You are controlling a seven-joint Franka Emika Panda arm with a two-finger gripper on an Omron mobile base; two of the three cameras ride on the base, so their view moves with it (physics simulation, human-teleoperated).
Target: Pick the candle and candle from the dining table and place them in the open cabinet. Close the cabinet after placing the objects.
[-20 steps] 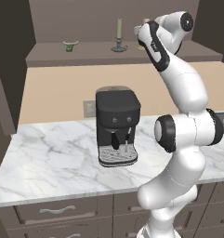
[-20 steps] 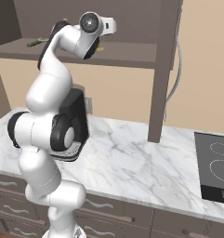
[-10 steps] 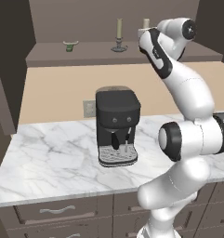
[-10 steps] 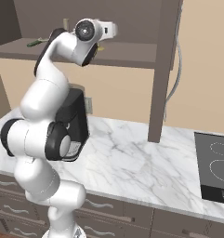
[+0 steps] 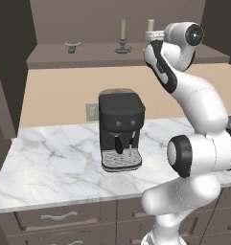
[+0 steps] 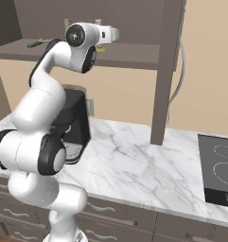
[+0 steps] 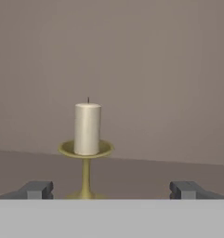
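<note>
Nearest: marble tabletop [image 5: 50, 162] carrying a black coffee machine [image 5: 119, 129], with silver-handled drawers [image 5: 59, 217] below and a cooktop [image 6: 219, 168] at the right end. All of it under the arm's working height.

Higher and farther: hand [image 7: 111, 189] raised to the shelf [image 5: 88, 55] of the open cabinet [image 6: 170, 71], fingers spread wide with nothing between them, dark tips flanking an empty gap.

Just beyond the tips: cream candle [image 7: 87, 128] upright on a brass-coloured stemmed holder [image 7: 85, 174], standing free on the shelf at its right part. Left of it, olive-beige candle [image 5: 122, 29] upright on a round dark dish base [image 5: 122, 50]. Both already in the cabinet; door closing apparently left to do.

Handling, as a judgement: light, stiff, waxy-smooth, top-heavy on a thin stem, easily tipped by a sideways nudge. Best held around the wax body just above the dish, or by the stem.

Farther left along the shelf: small green bowl [image 5: 73, 46], well apart. Cabinet back wall close behind the candles. Door panel with vertical bar handle [image 6: 181, 66] off to the right.
</note>
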